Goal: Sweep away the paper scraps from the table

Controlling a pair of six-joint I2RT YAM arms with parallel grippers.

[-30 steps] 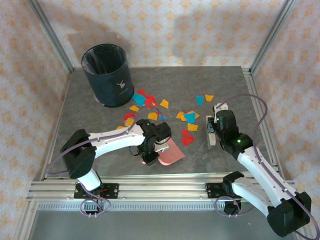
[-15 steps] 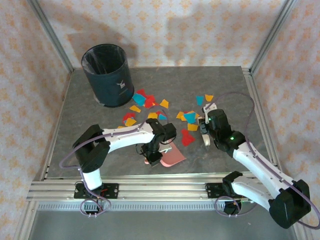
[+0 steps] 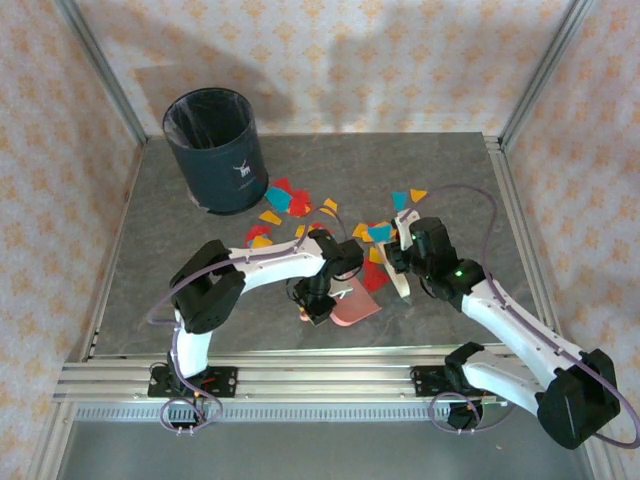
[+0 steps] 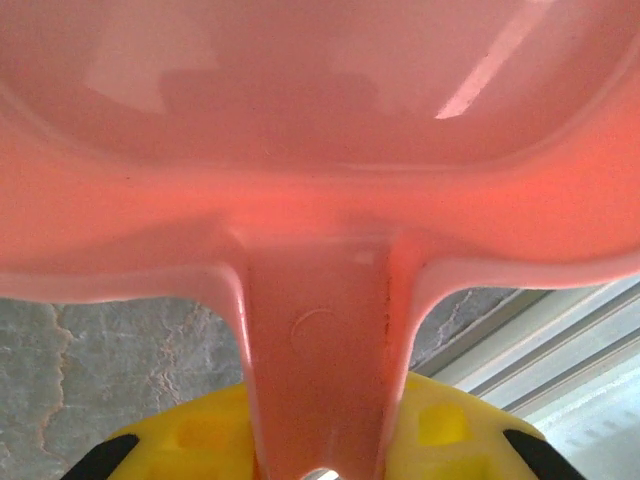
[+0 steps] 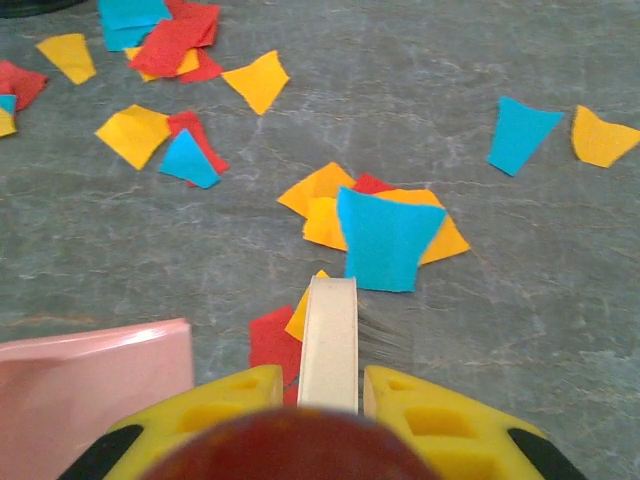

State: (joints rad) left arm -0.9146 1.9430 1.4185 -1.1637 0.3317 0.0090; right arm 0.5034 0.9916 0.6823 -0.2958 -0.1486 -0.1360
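Drawn closer together, the left hand (image 3: 313, 303) grips the dustpan (image 3: 354, 304), the right hand (image 5: 328, 388) the brush (image 5: 330, 325), its bristles (image 5: 380, 340) blurred.

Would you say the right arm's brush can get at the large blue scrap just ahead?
Probably yes: the right claw is shut on the brush, and the blue scrap lies just beyond its tip with nothing between.

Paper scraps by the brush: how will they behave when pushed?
The small flat red, yellow-orange and cyan paper scraps lie flush on the dark grey marbled table, so probably very light, sliding or fluttering rather than rolling. Several overlap ahead of the cream-handled brush, so they may bunch up or slip under its bristles. Thin sheets: likely floppy.
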